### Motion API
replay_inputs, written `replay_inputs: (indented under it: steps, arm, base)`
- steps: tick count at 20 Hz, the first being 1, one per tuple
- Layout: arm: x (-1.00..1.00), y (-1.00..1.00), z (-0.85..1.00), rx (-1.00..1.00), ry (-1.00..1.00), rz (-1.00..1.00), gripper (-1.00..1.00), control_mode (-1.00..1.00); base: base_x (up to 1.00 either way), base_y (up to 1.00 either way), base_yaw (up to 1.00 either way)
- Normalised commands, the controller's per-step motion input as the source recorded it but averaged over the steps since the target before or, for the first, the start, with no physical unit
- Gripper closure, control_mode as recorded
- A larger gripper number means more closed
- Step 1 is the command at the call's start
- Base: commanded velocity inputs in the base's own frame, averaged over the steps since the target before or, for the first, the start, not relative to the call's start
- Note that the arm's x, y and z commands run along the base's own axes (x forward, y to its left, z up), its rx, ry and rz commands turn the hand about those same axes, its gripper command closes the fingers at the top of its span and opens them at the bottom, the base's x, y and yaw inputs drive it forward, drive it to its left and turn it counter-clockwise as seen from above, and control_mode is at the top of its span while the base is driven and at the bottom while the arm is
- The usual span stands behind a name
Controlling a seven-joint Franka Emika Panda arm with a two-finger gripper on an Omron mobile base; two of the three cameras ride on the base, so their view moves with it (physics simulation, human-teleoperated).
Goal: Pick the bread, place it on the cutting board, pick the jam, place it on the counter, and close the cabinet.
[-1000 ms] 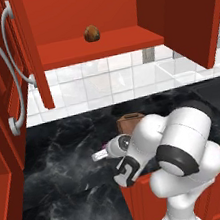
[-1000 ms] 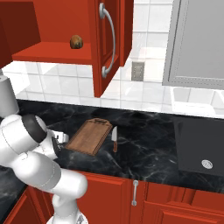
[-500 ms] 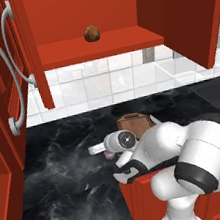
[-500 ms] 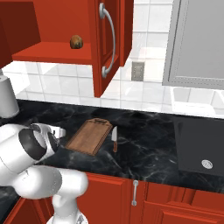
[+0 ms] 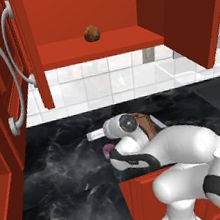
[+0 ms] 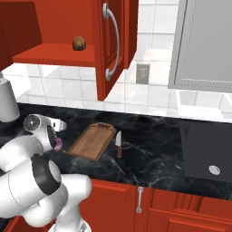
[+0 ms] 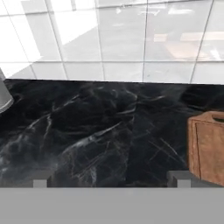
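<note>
The gripper (image 7: 110,178) stands wide apart, empty, low over the black marble counter (image 7: 100,131). What looks like the purple jam jar (image 5: 109,151) sits beside the wrist. Right: the cutting board (image 6: 93,141). The bread roll (image 5: 91,33) rests on the open cabinet (image 5: 101,45) shelf.

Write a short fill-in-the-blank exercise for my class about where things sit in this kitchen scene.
1. The bread sits on the shelf inside the open red ____.
2. The knife lies on the counter just beside the cutting ____.
3. The jam stands on the black ____.

Missing words: cabinet; board; counter
</note>
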Motion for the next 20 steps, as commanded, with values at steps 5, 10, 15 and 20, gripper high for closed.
replay_inputs:
  steps: [5,10,15,20]
  arm:
    - [0.0,0.0,0.65,0.0,0.0,0.0,-1.0,-1.0]
    - [0.0,0.0,0.67,0.0,0.0,-0.01,-1.0,-1.0]
    - [0.0,0.0,0.72,0.0,0.0,-0.03,-1.0,-1.0]
    - [0.0,0.0,0.67,0.0,0.0,-0.05,-1.0,-1.0]
  base:
    - [0.0,0.0,0.0]
    - [0.0,0.0,0.0]
    - [0.0,0.0,0.0]
    - [0.0,0.0,0.0]
